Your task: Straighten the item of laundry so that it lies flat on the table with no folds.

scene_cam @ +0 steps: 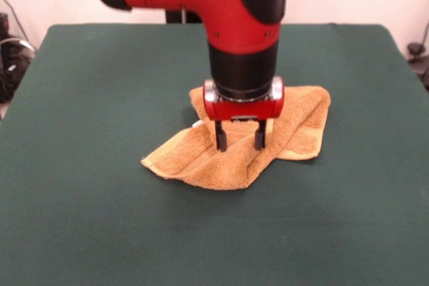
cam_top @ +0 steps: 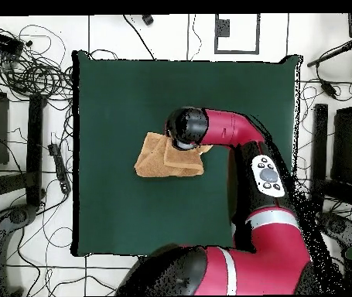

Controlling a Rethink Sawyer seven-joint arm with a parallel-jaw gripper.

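Note:
The item of laundry is a golden-tan towel lying crumpled and folded over itself near the middle of the table. A small white tag peeks out at its left side. My gripper hangs straight down over the towel's middle, open, with both black fingertips at or just above the cloth and a ridge of towel between them. In the overhead view the arm's head covers the towel's right part, and the gripper itself is hidden under the arm. The table is dark green.
Cables, stands and equipment lie on the floor around the table. The green surface stretches well beyond the towel on every side. Dark gear sits past the table's left edge in the front view.

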